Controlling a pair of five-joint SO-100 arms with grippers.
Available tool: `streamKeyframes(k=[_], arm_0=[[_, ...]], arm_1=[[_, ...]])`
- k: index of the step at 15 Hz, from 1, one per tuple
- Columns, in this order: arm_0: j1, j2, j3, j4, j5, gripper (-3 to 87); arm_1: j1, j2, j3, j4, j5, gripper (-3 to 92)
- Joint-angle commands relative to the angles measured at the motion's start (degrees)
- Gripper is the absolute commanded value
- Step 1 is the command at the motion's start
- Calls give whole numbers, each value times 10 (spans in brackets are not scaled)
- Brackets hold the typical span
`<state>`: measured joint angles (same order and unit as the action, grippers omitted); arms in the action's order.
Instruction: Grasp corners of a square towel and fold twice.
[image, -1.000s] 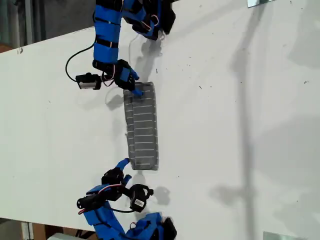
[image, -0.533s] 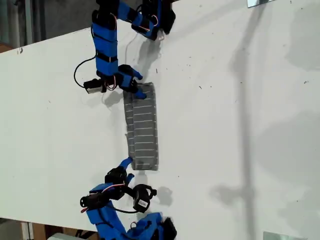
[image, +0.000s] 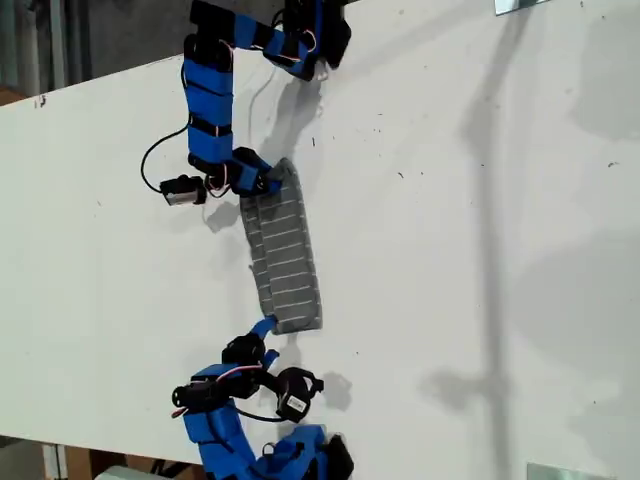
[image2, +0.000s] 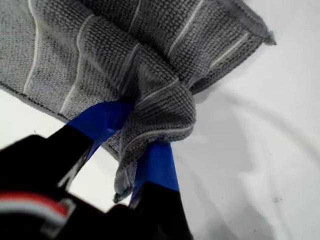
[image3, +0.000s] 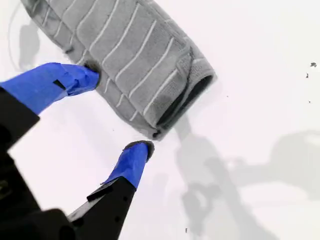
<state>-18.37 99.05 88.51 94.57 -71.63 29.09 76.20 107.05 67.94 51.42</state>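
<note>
My first gripper (image2: 142, 150) is clamped on a bunched end of the towel (image: 283, 250); in its wrist view the grey striped cloth wraps over and between the two blue fingers (image2: 100, 120), pinched tight so the fabric puckers into a knuckle. That grip makes sense to me as the anchor for carrying this end over. The towel lies on the white table (image: 450, 250) as a long narrow strip, so I judge one fold is in and the second is what I'm working on. In the exterior view the strip runs between my two arms, its far end reaching toward my second gripper (image3: 117, 115). That one is spread wide and holds nothing: one finger tip touches the strip's long edge, the other sits just off the doubled corner (image3: 155, 131), which lies between them. I read that as lining up to nip both layers at once; closing off-centre could catch only the top layer
</note>
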Motion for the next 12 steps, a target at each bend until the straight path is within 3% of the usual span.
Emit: streamKeyframes(k=[1, 4, 7, 12], arm_0=[[17, 33, -3, -11, -8, 272], [25, 33, 3, -25, -11, 272], [36, 33, 15, -36, -17, 273], [60, 38, -10, -47, -8, 275]], arm_1=[[28, 76, 77, 9, 49, -1], [23, 210, 107, 75, 107, -1], [11, 369, 80, 194, 163, -1], [61, 597, 97, 352, 277, -1]])
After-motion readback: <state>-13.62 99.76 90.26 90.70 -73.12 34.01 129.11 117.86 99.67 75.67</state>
